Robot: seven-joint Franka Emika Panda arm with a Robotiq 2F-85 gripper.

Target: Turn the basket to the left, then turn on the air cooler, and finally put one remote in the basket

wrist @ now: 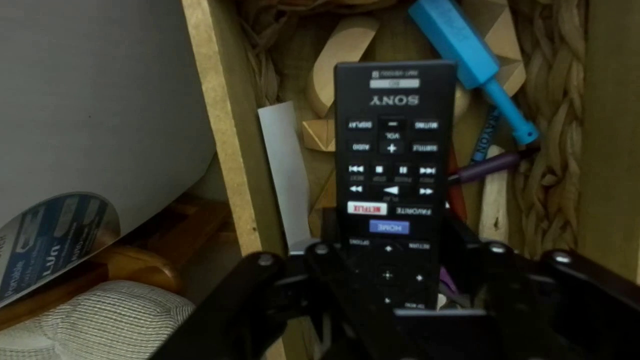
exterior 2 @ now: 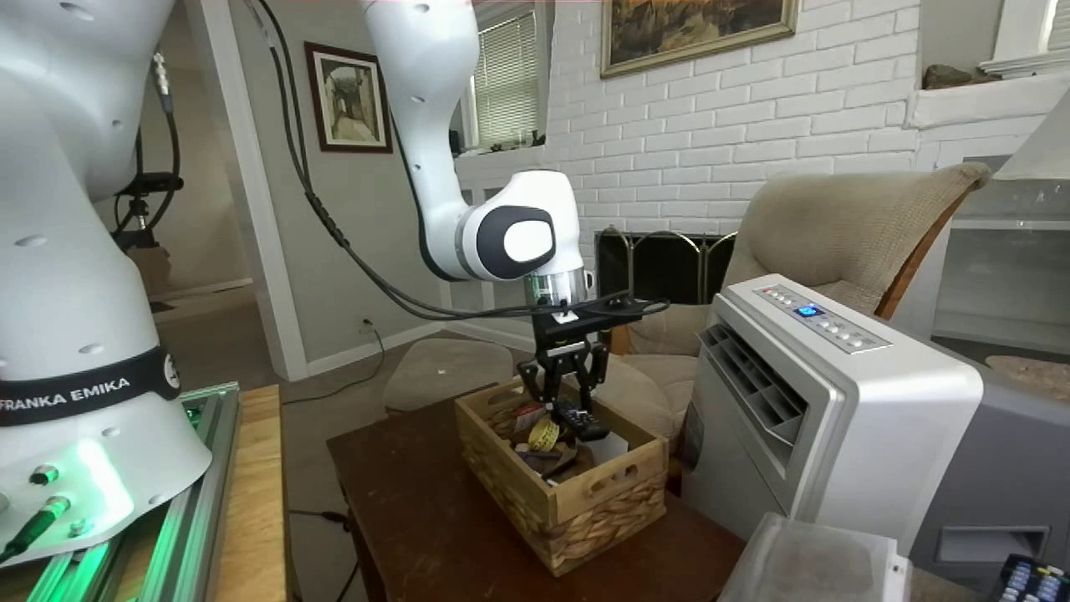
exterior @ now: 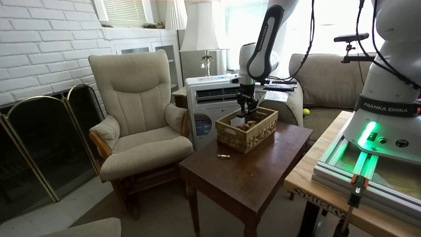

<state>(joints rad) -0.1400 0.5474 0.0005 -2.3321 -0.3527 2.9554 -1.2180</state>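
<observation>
One basket (exterior: pixel 261 136): stands upright on one table (exterior: pixel 250 177), beside the edge facing one cooler (exterior 2: pixel 894 418). Holds, by the wrist view, one blue piece (wrist: pixel 460 45), one crayon (wrist: pixel 486 137), one purple pen (wrist: pixel 487 169), one white card (wrist: pixel 286 170) along the cooler-side wall, and at least four wood pieces (wrist: pixel 345 55), partly hidden. Shows, in an exterior view, one yellow roll (exterior 2: pixel 543 435) as well.

One gripper (exterior 2: pixel 570 400): clamped on one remote (wrist: pixel 395 150), black, marked Sony, gripped by both long sides. Hangs over the basket's mouth, between the walls as seen from the wrist; whether below the rim, cannot tell.

Further remotes (exterior: pixel 279 89), at least two: lie at the end of one sofa (exterior: pixel 329 79), well apart from the basket.

Cooler, as above: stands just past the table's edge. Bears one display (exterior 2: pixel 809 310) on top, lit blue, and one slatted outlet (exterior 2: pixel 761 385) in front.

One brass-coloured piece (exterior: pixel 223 156): lies on the table, between the basket and the corner nearest one armchair (exterior: pixel 138 89).

One ball (exterior: pixel 306 112), yellow-green: rests on the sofa.

Lampshades (exterior: pixel 200 28), at least two: stand behind the cooler in an exterior view.
</observation>
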